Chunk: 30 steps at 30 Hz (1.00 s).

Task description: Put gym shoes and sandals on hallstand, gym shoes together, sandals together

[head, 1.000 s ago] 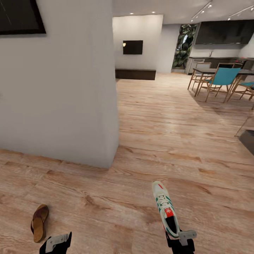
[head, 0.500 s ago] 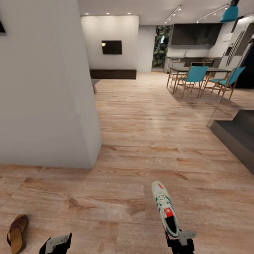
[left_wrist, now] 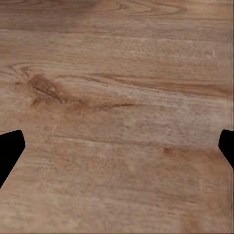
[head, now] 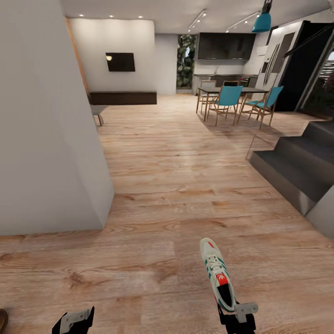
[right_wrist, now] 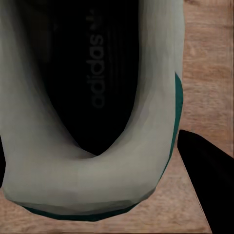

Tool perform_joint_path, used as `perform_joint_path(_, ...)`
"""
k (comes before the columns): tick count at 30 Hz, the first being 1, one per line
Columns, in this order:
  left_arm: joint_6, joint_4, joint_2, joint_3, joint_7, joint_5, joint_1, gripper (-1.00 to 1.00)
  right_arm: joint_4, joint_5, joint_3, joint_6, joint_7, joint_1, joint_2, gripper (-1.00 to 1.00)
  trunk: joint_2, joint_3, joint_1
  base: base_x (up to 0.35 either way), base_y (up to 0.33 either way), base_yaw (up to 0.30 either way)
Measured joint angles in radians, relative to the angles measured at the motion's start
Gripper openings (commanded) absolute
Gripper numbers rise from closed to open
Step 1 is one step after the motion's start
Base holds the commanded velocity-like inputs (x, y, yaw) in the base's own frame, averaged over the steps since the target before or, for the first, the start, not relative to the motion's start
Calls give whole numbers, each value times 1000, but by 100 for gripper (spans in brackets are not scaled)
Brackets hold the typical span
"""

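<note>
**A sneaker riding in the right gripper**

The right gripper (head: 237,311) is holding one white gym shoe (head: 216,272) by its heel, fingers clamped on it, toe pointing away from the robot. The shoe is hanging above the corridor floor (head: 185,185). It is showing green side stripes, white laces and a red-orange tongue mark. In the right wrist view the word "adidas" and a leaf logo are showing on the dark insole of the shoe (right_wrist: 92,97).

The left gripper (head: 74,320) is holding nothing, and its two black fingers (left_wrist: 9,151) are standing wide apart over the wood planks.

A tiny brown edge of a sandal (head: 2,320) is lying on the floor at the far left of the head view.

The floor is light brown wood with wavy grain. A white wall (head: 41,139) is standing on the left. Grey stairs (head: 297,167) are on the right. Far back are a dining table with blue chairs (head: 229,97), a dark TV (head: 120,61) and a dark low cabinet (head: 123,98).

The camera is turning right since a second ago: the wall and sandal are sliding left, and the stairs are coming into view.
</note>
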Motion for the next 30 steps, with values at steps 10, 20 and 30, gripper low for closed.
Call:
perform_joint_path(10, 0, 4, -1, 0, 0, -1, 0, 100, 0, 0, -2, 1, 1, 0, 0, -100, 0, 0, 0, 0, 0, -300)
perform_joint_path(20, 0, 5, -1, -1, 0, -4, 0, 100, -2, -5, -61, 2, 2, 0, -1, -100, 0, 0, 0, 0, 0, -300)
perform_joint_path(30, -27, 27, -5, -4, -5, -6, 1, 100, -2, -3, -109, 2, 3, 0, 2, -100, 0, 0, 0, 0, 0, -300)
